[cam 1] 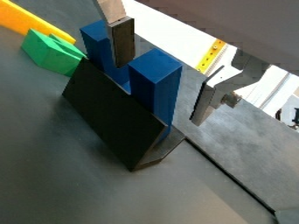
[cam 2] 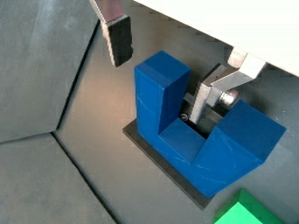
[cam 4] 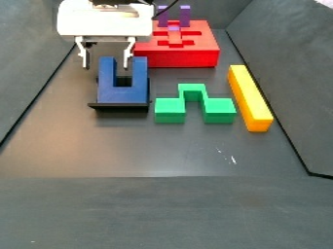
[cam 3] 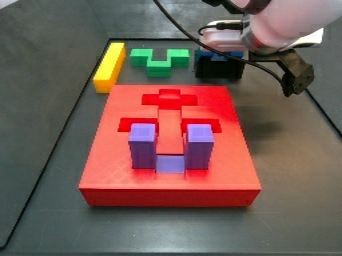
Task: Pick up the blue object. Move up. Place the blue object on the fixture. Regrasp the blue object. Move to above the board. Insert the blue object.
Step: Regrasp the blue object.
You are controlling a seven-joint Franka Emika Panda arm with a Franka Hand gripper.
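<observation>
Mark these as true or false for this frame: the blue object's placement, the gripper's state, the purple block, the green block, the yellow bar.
1. The blue object sits on the fixture with its prongs up. True.
2. The gripper is shut on the blue object. False: in a wrist view the fingers stand apart, one outside a prong and one in the notch, not squeezing it.
3. The purple block lies on the floor beside the board. False: it stands in the board's recess.
4. The green block lies between the fixture and the yellow bar. True.
5. The yellow bar rests on the board. False: it lies on the floor, apart from the board.
</observation>
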